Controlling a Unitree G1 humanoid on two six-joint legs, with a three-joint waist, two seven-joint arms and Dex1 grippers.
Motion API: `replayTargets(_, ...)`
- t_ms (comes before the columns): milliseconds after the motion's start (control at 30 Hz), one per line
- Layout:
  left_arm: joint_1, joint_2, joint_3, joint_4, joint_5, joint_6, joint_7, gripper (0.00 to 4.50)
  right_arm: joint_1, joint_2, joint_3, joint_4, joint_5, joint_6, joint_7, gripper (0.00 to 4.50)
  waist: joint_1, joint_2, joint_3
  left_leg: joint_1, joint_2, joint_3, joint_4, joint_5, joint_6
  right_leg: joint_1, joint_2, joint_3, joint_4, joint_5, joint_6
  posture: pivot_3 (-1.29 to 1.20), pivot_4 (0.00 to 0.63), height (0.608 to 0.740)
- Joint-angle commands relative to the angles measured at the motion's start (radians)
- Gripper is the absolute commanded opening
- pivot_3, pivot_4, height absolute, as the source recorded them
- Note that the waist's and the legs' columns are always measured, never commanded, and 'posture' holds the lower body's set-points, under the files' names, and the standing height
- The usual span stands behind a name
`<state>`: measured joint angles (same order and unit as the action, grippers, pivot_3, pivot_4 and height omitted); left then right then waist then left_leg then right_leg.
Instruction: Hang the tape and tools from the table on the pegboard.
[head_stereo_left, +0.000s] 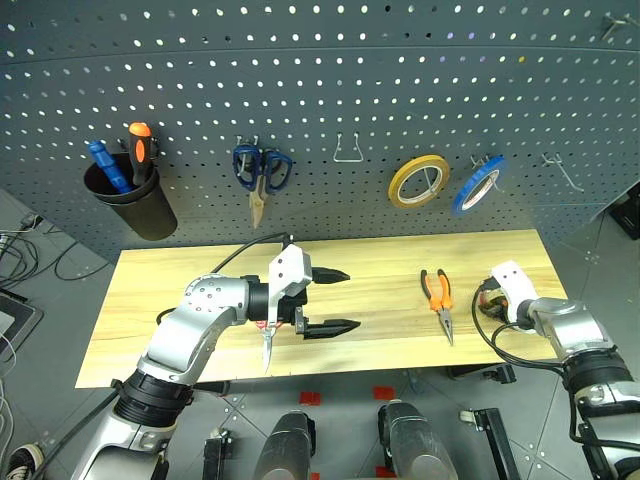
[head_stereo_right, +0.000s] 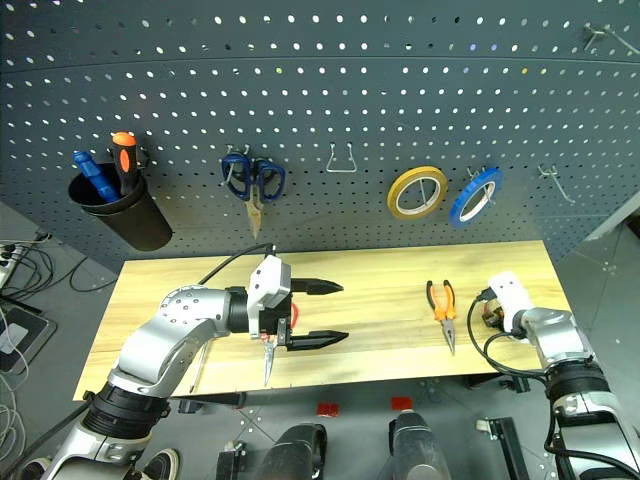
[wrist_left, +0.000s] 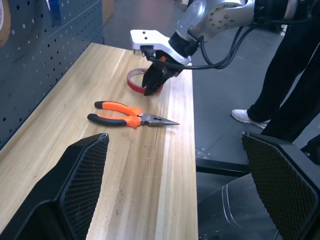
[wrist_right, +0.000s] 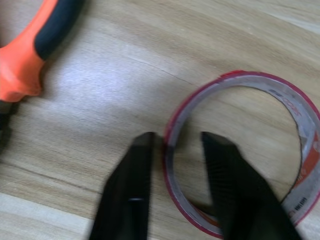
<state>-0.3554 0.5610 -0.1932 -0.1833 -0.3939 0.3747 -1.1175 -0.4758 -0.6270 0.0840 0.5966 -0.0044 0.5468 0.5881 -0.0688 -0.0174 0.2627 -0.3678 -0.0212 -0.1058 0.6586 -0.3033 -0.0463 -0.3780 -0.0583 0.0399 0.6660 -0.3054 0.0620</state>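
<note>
With the left gripper (head_stereo_left: 331, 300) hanging over the table (head_stereo_left: 150, 275), fingers spread wide and empty, the pliers (head_stereo_left: 438, 298) lie front to back, nose toward the near edge. At the right end, the right gripper (wrist_right: 175, 145) straddles the rim of the flat-lying red tape (wrist_right: 300, 150), one finger inside. Looks like pickup; next comes lifting it to a pegboard (head_stereo_left: 320, 90) hook.

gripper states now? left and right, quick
Left gripper: open, empty.
Right gripper: fingers straddle the red tape rim, closing; grip not confirmed.
</note>
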Motion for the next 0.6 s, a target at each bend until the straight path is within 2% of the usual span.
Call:
replayTargets(33,0.014,-0.011,-0.014,-0.018,0.0,-0.028,-0.01,4.5,0.028,0.008,0.005,0.03,-0.032,-0.008,-0.031,0.07,0.0,0.0,0.0,-0.001,0.0,0.0,0.002,0.0,0.0,0.0,0.0,0.0,0.0,0.001,0.001,-0.08,0.251,0.74)
replayTargets(133,0.019,-0.017,-0.023,-0.02,0.008,-0.048,-0.019,4.5,0.052,0.016,-0.051,-0.029,-0.01,0.008,-0.073,0.03,0.001,0.0,0.0,-0.001,0.0,0.0,0.004,0.0,0.0,0.001,0.0,0.001,-0.001,0.004,0.002,-0.09,0.248,0.74)
replayTargets(267,0.016,-0.032,-0.024,-0.012,0.017,-0.094,-0.015,4.5,0.148,0.018,-0.2,-0.312,0.056,0.102,-0.147,0.03,0.006,0.002,0.0,-0.005,0.0,-0.001,0.005,0.0,0.0,-0.002,0.0,0.0,0.0,0.005,0.002,-0.12,0.252,0.74)
replayTargets(300,0.011,-0.039,-0.024,-0.007,0.019,-0.101,-0.009,4.5,0.179,0.02,-0.228,-0.398,0.064,0.113,-0.162,0.03,0.003,0.002,0.0,-0.008,0.0,0.0,0.006,0.001,-0.001,-0.006,0.0,0.001,0.001,0.005,0.002,-0.12,0.252,0.74)
replayTargets(400,-0.012,-0.077,-0.012,0.016,0.005,-0.106,0.014,4.5,0.334,0.055,-0.312,-0.824,0.067,0.137,-0.231,0.03,0.001,0.002,0.0,-0.017,-0.001,0.001,0.008,0.002,-0.003,-0.017,-0.001,0.002,0.007,0.005,0.002,-0.14,0.255,0.74)
replayTargets(500,-0.022,-0.107,0.006,0.035,-0.015,-0.109,0.024,4.5,0.458,0.115,-0.276,-1.137,0.001,0.099,-0.318,0.03,-0.013,0.002,0.0,-0.022,0.001,0.001,0.008,0.002,-0.003,-0.023,0.001,0.002,0.01,0.005,0.002,-0.17,0.262,0.74)
replayTargets(600,-0.04,-0.144,0.016,0.048,-0.02,-0.111,0.049,4.5,0.488,0.182,-0.201,-1.293,-0.082,0.019,-0.408,0.03,-0.024,0.002,0.0,-0.024,0.0,0.0,0.008,0.003,-0.004,-0.027,0.002,0.002,0.014,0.005,0.002,-0.18,0.266,0.74)
